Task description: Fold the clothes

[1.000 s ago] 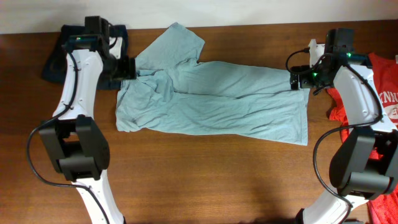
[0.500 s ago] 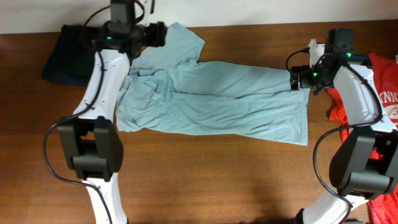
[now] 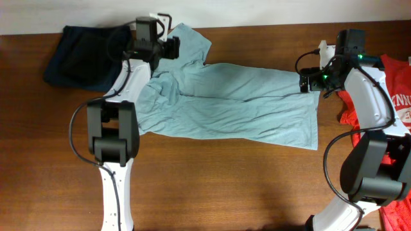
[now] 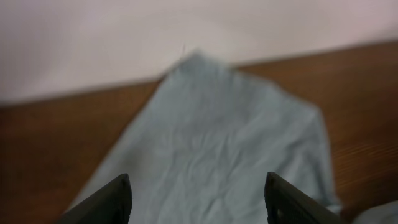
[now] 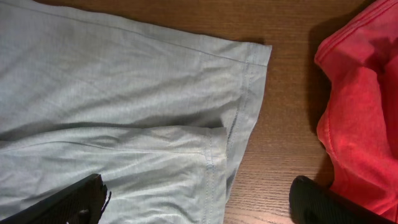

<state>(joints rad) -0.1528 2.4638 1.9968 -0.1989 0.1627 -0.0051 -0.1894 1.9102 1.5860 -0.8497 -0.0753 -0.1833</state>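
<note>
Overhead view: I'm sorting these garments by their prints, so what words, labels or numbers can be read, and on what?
"NNU": white letters on the red T-shirt, cut off at the picture's right edge, so probably part of a longer word.
White marks below it on the same shirt: too cut off to read.
Pale grey-teal T-shirt: no text.
Dark garment: no text visible.

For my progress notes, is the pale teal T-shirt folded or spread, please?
Spread: the T-shirt lies nearly flat, unfolded apart from one lengthwise overlap.

Even, bright light — left wrist view blurred; right wrist sharp, soft shadows.
</note>
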